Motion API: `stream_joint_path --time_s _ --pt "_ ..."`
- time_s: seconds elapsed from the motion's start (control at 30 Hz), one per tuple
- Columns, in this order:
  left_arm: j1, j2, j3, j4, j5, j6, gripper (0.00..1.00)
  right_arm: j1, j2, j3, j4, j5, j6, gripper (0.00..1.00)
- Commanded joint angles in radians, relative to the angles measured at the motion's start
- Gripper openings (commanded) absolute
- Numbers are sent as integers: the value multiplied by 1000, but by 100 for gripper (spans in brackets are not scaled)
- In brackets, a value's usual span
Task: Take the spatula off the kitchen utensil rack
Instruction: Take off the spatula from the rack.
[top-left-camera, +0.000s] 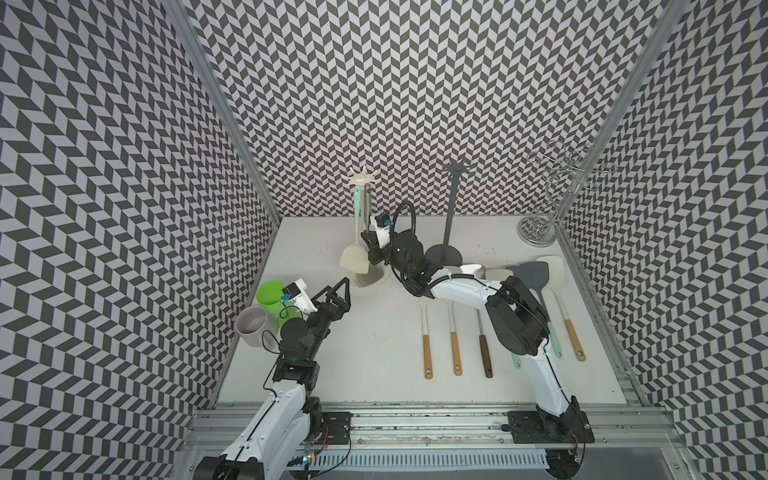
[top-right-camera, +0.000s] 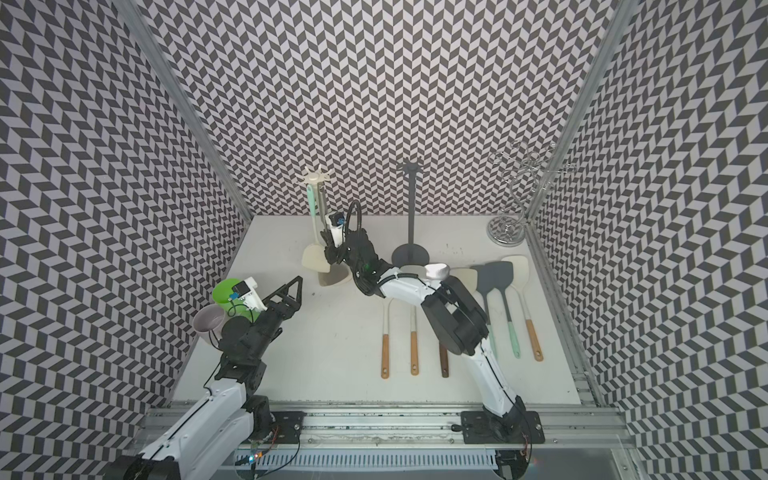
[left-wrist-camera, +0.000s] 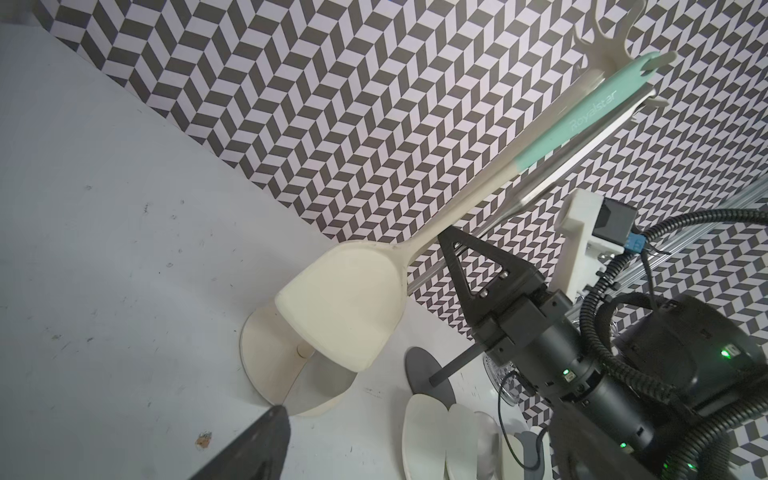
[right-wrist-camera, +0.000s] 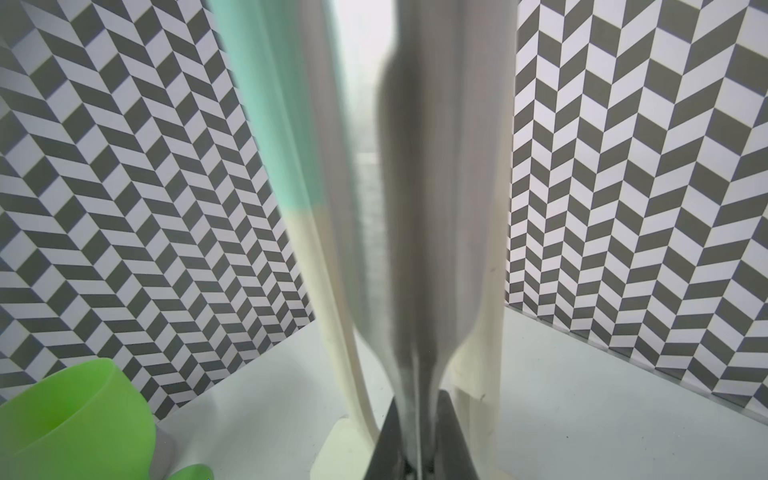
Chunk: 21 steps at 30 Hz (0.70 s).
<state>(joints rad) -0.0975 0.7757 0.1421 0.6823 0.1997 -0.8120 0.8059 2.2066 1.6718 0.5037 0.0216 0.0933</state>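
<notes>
1. The cream plastic utensil rack (top-left-camera: 363, 179), a spoked hub on a pole with a round base, stands on the white table (top-left-camera: 374, 361) at about 11 o'clock from its centre in both top views.
2. The grey metal spatula (right-wrist-camera: 424, 208), flat-handled and shiny, hangs from the rack's hub with its blade down over the base. Whether the blade touches the base I cannot tell.
3. The right gripper (right-wrist-camera: 417, 419) is clenched on the lower part of that spatula's handle, with a black finger pressed to each side in the right wrist view.
4. A cream silicone spatula with a mint-green handle (left-wrist-camera: 345, 316) hangs from the same hub just beside it, on its 9 o'clock side.
5. The left gripper (top-left-camera: 334, 293) hovers released, fingers spread wide and holding nothing. It is toward 9 o'clock on the table, near the rack's base but apart from it.
6. A bright green plastic cup (top-left-camera: 272, 293) and a pale grey cup (top-left-camera: 251, 328) stand side by side at the 9 o'clock edge.
7. A dark grey pole stand (top-left-camera: 451, 216) stands at 1 o'clock and a chrome wire stand (top-left-camera: 538, 230) at 2 o'clock.
8. A row of loose long-handled utensils (top-left-camera: 455, 345) lies from 3 to 5 o'clock, partly under the right arm.
</notes>
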Motion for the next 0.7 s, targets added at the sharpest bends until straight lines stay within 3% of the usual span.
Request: stream_joint_path --time_s 0.0,0.33,0.67 --pt "5 -12 -15 -10 -13 14 99 7 -70 -16 2 92 8 0" --pt "7 -15 -22 -9 -34 19 99 9 -161 -98 62 139 31 0" --pt "7 -30 -27 -12 -40 31 99 7 -202 -79 -22 217 42 0"
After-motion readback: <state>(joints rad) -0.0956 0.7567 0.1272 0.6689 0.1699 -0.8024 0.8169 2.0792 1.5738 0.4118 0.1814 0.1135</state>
